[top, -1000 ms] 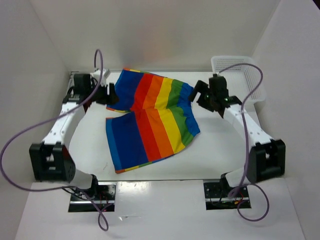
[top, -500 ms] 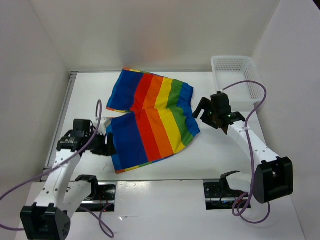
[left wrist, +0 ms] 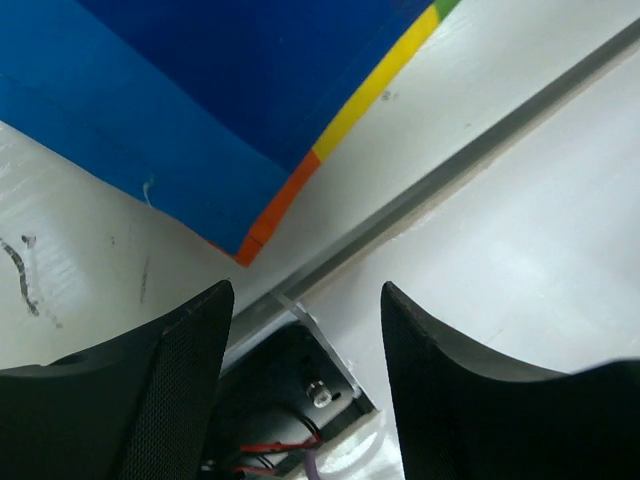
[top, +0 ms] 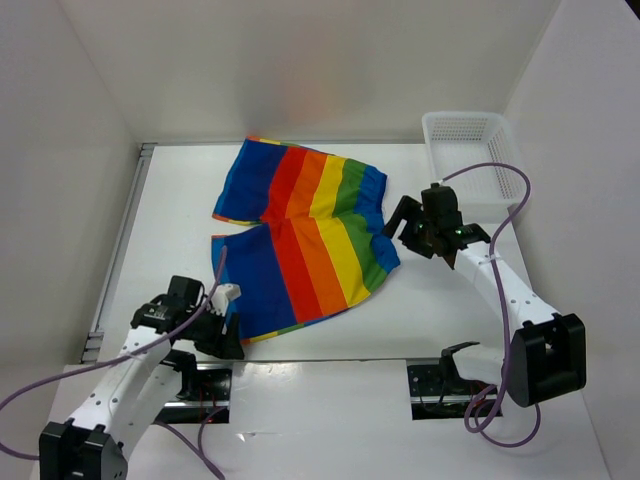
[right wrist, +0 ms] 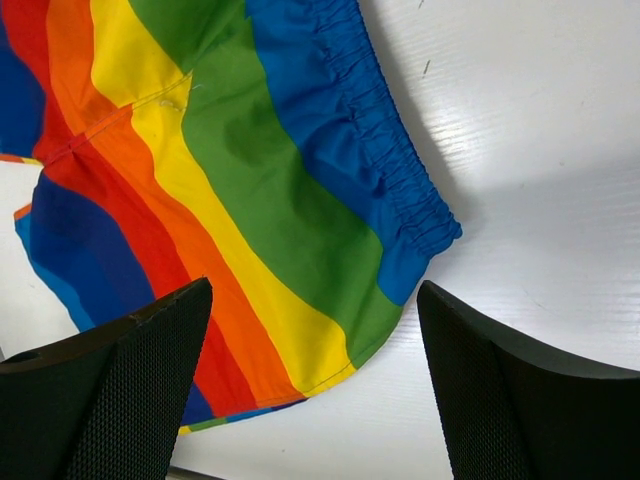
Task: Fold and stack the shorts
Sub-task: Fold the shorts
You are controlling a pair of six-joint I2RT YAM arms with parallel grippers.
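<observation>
Shorts [top: 300, 240] spread flat on table [top: 440, 300], reaching from its far edge nearly to the near edge. Left gripper [top: 220, 335] by their near-left corner at the near edge, fingers apart, seemingly empty. Right gripper [top: 402, 228] beside the waistband [right wrist: 390, 170], fingers wide, empty.

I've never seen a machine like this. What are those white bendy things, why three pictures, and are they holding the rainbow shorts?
Those are two robot arms fixed at the near edge of a white table. Each ends in a hand with two black fingers. The big picture comes from a camera up above. The other two come from little cameras on the wrists, so each hand's own fingers show at the bottom. The rainbow-striped shorts lie spread flat on the table. A white mesh basket sits in the far right corner. The left hand is by the shorts' near blue corner, and the right hand is by the waistband. Both hands are open and hold nothing.
</observation>
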